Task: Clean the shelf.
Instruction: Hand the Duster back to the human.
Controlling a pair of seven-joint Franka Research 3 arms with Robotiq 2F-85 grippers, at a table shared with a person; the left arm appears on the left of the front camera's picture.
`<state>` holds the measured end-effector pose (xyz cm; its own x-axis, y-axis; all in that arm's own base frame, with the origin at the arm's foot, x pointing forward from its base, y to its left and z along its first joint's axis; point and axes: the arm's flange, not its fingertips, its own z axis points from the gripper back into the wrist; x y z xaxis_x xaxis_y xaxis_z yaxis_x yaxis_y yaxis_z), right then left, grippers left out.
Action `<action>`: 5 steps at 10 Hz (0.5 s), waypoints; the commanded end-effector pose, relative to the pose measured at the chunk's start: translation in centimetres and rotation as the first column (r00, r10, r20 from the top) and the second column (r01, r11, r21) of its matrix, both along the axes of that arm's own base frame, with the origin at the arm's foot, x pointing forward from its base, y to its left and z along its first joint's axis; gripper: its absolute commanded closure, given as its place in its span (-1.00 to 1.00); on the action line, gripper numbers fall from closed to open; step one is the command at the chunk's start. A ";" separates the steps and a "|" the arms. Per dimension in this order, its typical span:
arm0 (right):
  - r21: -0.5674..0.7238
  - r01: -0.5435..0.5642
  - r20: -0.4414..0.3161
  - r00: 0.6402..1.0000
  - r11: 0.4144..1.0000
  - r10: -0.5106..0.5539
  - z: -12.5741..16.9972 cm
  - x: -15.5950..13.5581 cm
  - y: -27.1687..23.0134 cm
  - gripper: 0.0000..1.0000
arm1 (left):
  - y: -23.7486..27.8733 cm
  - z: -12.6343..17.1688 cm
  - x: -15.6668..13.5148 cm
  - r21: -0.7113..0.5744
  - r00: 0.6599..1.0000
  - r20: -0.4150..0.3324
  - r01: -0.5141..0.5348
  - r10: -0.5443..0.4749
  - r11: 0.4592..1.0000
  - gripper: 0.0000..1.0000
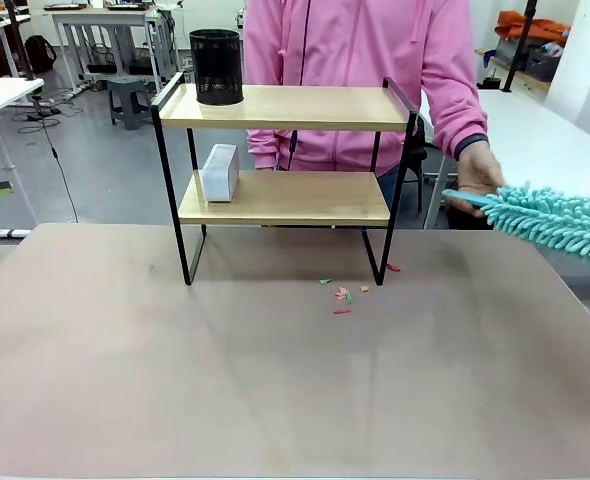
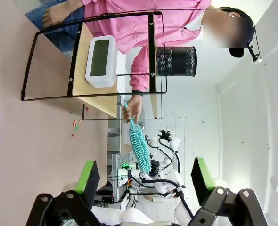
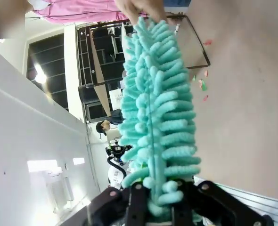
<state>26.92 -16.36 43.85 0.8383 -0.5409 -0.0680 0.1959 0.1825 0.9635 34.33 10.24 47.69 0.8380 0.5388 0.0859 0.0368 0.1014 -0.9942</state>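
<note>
While right claw clamps duster off table's right edge — left claw gapes.

No readable text, label, brand, number or sign appears in any view. The white clock on the lower board of the shelf, toward nine o'clock, has a grey-green screen that shows no legible digits. The black mesh cup on the top board, at about eleven o'clock, carries no visible print.
</note>
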 end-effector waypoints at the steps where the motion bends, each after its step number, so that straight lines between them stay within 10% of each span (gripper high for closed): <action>1: 0.001 -0.010 -0.003 1.000 1.000 0.010 0.0 -0.1 0.1 1.00 | 0.1 0.2 -0.4 -0.009 1.000 -0.009 0.008 -0.008 1.000 -1.00; 4: 0.001 -0.010 -0.003 1.000 1.000 0.010 0.0 -0.1 0.1 1.00 | 0.1 0.2 -0.4 -0.009 1.000 -0.009 0.008 -0.008 1.000 -1.00; 5: 0.000 -0.002 0.000 1.000 1.000 0.002 0.0 0.0 0.1 0.67 | 0.1 0.2 -0.4 -0.009 1.000 -0.009 0.008 -0.008 1.000 -1.00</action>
